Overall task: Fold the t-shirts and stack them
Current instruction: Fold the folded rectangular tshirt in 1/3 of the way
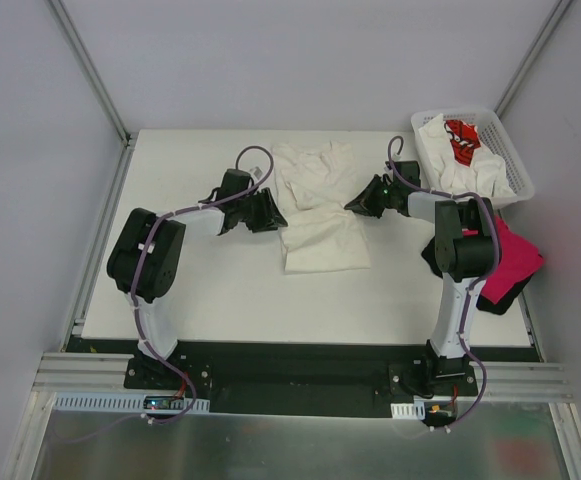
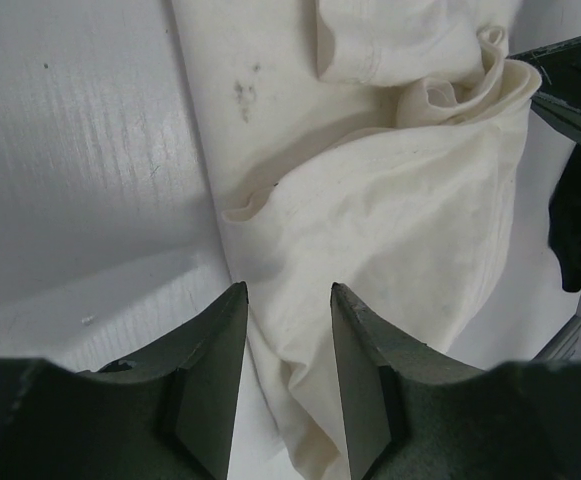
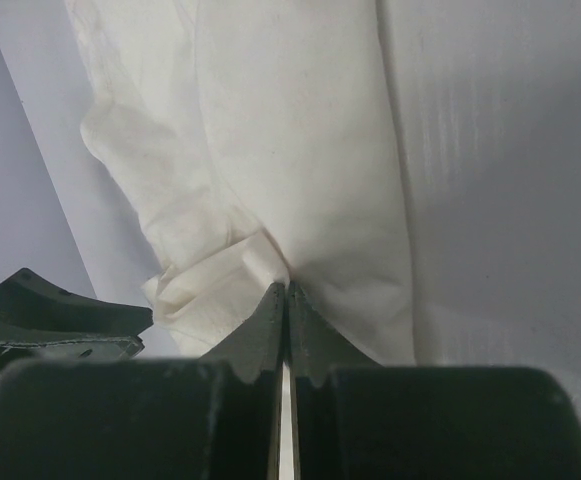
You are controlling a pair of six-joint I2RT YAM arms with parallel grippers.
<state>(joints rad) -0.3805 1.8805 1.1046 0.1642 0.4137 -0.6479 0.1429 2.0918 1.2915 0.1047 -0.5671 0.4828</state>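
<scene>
Top view: a cream t-shirt [image 1: 315,215] lies crumpled at the centre of the table [image 1: 220,290], with the left gripper [image 1: 270,212] at its left edge and the right gripper [image 1: 355,205] at its right edge. A white shirt with red print [image 1: 462,140] fills the basket [image 1: 515,160] at the far right, and a magenta shirt [image 1: 515,262] lies near it at the table's right edge. Left wrist view: the jaws stand moderately apart and clamp nothing, with cloth lying below the gap. Right wrist view: the jaws are closed, pinching a bunched fold of the cream t-shirt at their tips.
</scene>
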